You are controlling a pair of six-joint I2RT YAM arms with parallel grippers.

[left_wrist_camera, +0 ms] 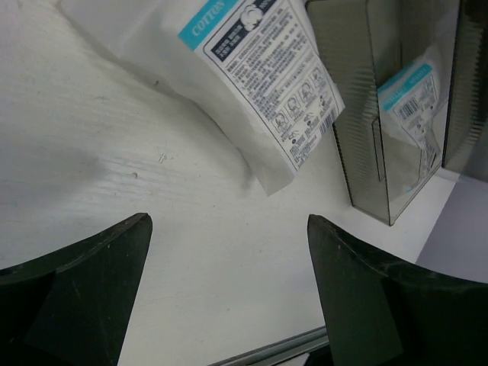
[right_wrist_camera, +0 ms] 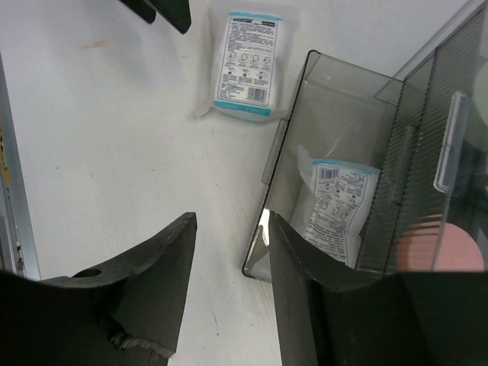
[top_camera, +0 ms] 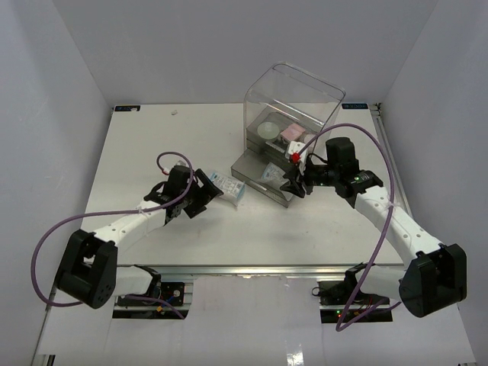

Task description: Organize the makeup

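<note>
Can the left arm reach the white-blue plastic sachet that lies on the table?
Probably yes: the white-blue plastic sachet lies just ahead of the left arm's open jaws, only bare table between.

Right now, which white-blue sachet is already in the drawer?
The sachet in the open grey drawer by the right gripper; the other sachet lies on the table near the left gripper.

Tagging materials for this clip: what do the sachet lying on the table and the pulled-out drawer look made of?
The sachet looks like thin plastic film, white with a slight sheen: it creases softly and carries print. The drawer looks like rigid smoke-grey plastic, perhaps acrylic: its flat walls are see-through with sharp edges.
</note>
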